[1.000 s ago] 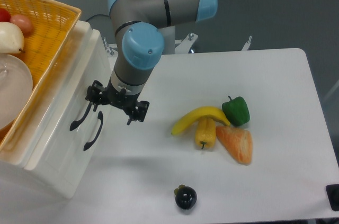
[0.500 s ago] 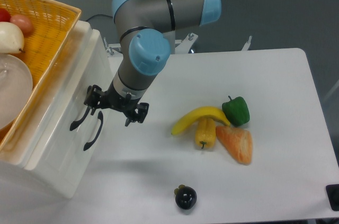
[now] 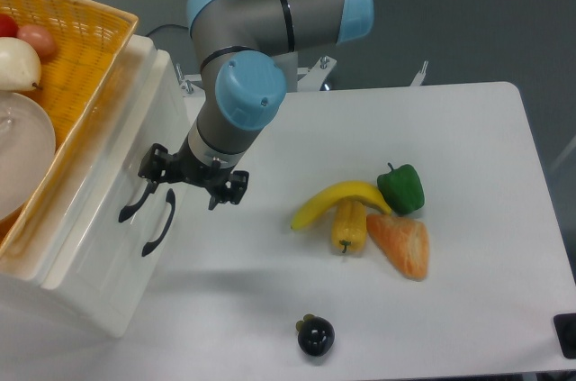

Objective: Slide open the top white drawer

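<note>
gripper (image 3: 192,185) hangs at the cabinet front, fingers spread apart, one fingertip at the upper black handle (image 3: 137,200) of the top white drawer (image 3: 99,174); contact unclear. drawer sits at left, looks closed, under the yellow basket (image 3: 85,34). banana (image 3: 335,199), green pepper (image 3: 401,188) on the table (image 3: 468,255).

The white worktop (image 3: 468,246) holds a cabinet (image 3: 99,219) at 9 o'clock. Near the middle lie a banana (image 3: 337,198), yellow pepper (image 3: 349,226), green pepper (image 3: 401,188) and salmon (image 3: 401,244), bunched together. A dark fruit (image 3: 316,336) sits at 6 o'clock.
</note>
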Motion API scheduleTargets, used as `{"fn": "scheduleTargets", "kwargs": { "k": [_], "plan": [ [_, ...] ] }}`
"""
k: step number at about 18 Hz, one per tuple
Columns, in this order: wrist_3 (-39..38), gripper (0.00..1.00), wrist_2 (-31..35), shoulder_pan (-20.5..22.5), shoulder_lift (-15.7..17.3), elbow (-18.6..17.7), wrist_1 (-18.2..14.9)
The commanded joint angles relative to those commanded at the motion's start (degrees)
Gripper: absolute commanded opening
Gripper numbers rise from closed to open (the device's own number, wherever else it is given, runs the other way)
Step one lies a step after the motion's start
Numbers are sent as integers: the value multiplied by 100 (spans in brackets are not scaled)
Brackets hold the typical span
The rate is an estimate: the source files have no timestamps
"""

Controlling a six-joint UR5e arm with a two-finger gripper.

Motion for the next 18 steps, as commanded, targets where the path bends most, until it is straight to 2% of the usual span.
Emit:
{"fn": "scheduleTargets", "kwargs": {
  "k": [18],
  "plan": [
    [88, 100, 44, -114, 0, -35, -79]
  ]
}}
